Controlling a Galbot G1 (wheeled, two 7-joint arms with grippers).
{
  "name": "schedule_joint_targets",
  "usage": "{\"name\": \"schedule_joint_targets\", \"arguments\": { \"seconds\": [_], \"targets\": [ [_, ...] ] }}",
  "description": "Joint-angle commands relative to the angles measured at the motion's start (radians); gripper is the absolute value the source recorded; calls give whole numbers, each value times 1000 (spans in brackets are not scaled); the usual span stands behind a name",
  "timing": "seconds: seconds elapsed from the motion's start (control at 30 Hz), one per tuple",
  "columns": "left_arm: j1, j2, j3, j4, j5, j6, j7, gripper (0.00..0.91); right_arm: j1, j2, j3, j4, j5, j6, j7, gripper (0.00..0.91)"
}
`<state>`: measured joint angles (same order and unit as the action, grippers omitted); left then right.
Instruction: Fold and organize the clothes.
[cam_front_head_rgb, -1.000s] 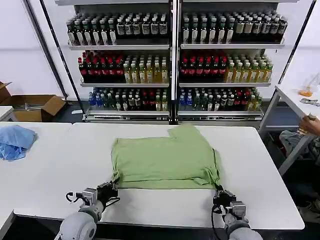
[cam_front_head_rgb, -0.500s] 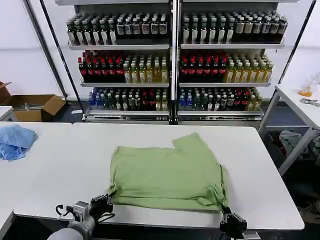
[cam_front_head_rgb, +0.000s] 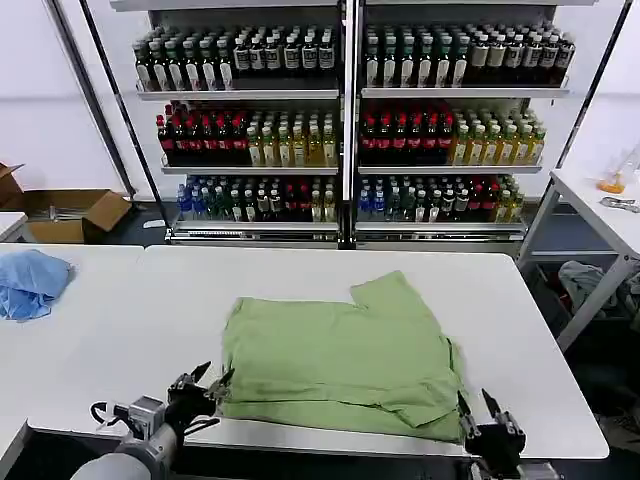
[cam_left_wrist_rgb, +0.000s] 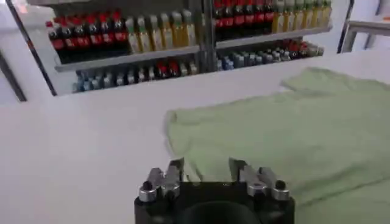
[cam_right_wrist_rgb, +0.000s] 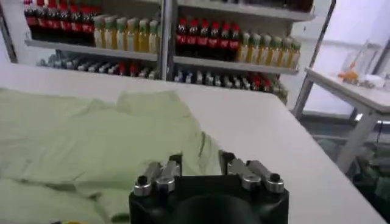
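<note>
Green shirt (cam_front_head_rgb: 340, 362) lying flat on the white table (cam_front_head_rgb: 130, 330), folded into a rough square, one sleeve sticking out at the far right corner. Near edge of it close to the table's front edge, a bit rumpled at the near right corner (a small fold there). No hold on it by either gripper.

Left gripper (cam_front_head_rgb: 207, 383) raised at the near left corner of the shirt, fingers spread apart, nothing between them. Tips above the cloth edge. Same seen from the left wrist (cam_left_wrist_rgb: 203, 168): two fingers wide apart, empty, with the shirt (cam_left_wrist_rgb: 286, 134) spread out ahead.

Right gripper (cam_front_head_rgb: 478, 405) at the near right corner, by the table's front edge, fingers also spread apart and empty. Seen from the right wrist (cam_right_wrist_rgb: 199, 163), fingers apart over the rumpled shirt (cam_right_wrist_rgb: 91, 143) corner, holding nothing.

Blue cloth (cam_front_head_rgb: 30, 283) bunched up far off on the left table. Shelves of bottles (cam_front_head_rgb: 345, 125) behind the table. Cardboard box (cam_front_head_rgb: 70, 213) on the floor at the left.
</note>
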<state>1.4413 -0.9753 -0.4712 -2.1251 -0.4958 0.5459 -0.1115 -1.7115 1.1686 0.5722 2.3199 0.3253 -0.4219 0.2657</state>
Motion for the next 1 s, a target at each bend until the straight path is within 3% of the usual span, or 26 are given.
{"name": "schedule_joint_targets", "arguments": {
  "seconds": [0.03, 0.27, 0.43, 0.63, 1.0],
  "targets": [
    [-355, -49, 86, 245, -21, 13, -17, 907, 425, -71, -70, -221, 165, -53, 45, 907],
    [-596, -109, 225, 469, 53, 30, -21, 907, 758, -79, -255, -514, 244, -111, 101, 907],
    [-689, -137, 297, 580, 61, 32, -20, 907, 933, -54, -334, -671, 270, -133, 104, 907],
    [-740, -164, 344, 659, 71, 31, -21, 907, 1028, -19, -407, -834, 261, -133, 96, 907],
    [-757, -189, 380, 741, 82, 32, -21, 907, 1139, 52, -451, -1034, 257, -127, 65, 907]
  ]
}}
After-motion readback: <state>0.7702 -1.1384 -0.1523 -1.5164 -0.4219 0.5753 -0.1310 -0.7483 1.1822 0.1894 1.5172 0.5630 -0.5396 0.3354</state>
